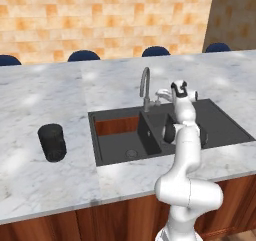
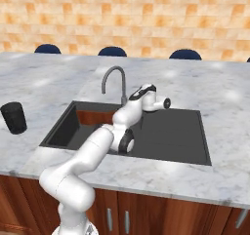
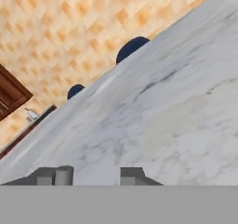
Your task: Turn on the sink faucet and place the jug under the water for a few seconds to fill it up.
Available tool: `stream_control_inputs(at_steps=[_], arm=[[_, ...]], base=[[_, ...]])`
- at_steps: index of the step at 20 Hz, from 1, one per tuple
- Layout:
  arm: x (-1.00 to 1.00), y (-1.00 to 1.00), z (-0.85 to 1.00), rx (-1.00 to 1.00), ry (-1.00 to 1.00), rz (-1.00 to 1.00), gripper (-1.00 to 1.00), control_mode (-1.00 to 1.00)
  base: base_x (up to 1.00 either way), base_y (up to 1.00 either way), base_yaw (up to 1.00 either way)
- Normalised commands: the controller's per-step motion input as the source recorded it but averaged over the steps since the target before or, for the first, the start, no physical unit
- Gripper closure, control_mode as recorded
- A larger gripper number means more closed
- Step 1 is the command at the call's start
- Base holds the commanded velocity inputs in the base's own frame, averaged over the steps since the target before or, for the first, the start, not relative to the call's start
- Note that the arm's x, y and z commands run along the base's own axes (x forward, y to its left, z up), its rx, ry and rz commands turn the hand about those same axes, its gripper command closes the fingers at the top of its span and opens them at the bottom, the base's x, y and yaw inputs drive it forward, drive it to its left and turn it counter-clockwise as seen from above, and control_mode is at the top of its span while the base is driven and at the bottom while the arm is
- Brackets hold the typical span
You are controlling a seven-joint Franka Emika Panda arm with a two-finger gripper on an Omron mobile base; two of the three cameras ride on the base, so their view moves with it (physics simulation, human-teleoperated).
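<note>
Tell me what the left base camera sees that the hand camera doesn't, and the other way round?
Left base view: the black jug standing on the counter to the left of the dark sink, the grey sink faucet behind the basin, and the white arm reaching toward it.
Hand view: a dark brown wooden cabinet at the far edge.
Both: the marble counter, the orange tiled wall and round blue chair tops behind the counter.
</note>
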Motion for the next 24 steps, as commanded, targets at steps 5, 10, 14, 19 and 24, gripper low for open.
stream_control_inputs(at_steps=[5, 10, 14, 19, 24], arm=[[0.02, -0.86, -0.51, 0.33, 0.39, -0.44, 1.0, -1.0], [-0.47, -0.43, -0.3, 0.2, 0.12, -0.23, 1.0, -1.0], [-0.56, -0.37, -0.06, 0.14, 0.04, -0.1, 1.0, -1.0], [-0.68, -0.19, 0.47, 0.0, -0.1, 0.0, -1.0, -1.0], [-0.72, -0.01, 1.0, 0.0, -0.15, 0.0, -1.0, -1.0]], base=[[0.0, 0.0, 0.0], [0.0, 0.0, 0.0], [0.0, 0.0, 0.0], [0.0, 0.0, 0.0], [0.0, 0.0, 0.0]])
